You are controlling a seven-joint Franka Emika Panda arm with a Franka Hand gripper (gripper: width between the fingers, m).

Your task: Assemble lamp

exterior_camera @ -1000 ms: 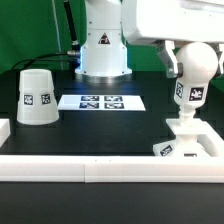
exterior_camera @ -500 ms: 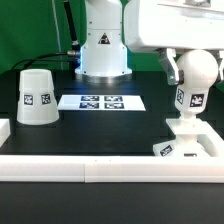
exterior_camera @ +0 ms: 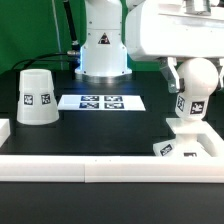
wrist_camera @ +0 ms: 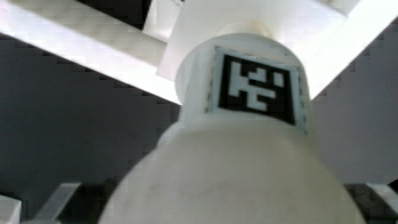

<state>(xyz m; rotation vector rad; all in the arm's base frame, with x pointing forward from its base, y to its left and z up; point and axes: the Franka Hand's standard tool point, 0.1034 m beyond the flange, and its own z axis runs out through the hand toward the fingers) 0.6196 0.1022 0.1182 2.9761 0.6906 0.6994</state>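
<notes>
Hand (exterior_camera: 190, 74) grips bulb (exterior_camera: 198, 95) by its round head; a tilted stem could jam or drag the base askew.

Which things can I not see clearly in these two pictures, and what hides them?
- Grip of the tool: in the wrist view the bulb fills the picture, so contact with the fingers cannot be told.
- Joint of bulb and base block: exterior view, too small to tell whether the stem is seated.
- Base block's lower part: exterior view, hidden behind the rail.
- Shade: not in the wrist view.
</notes>
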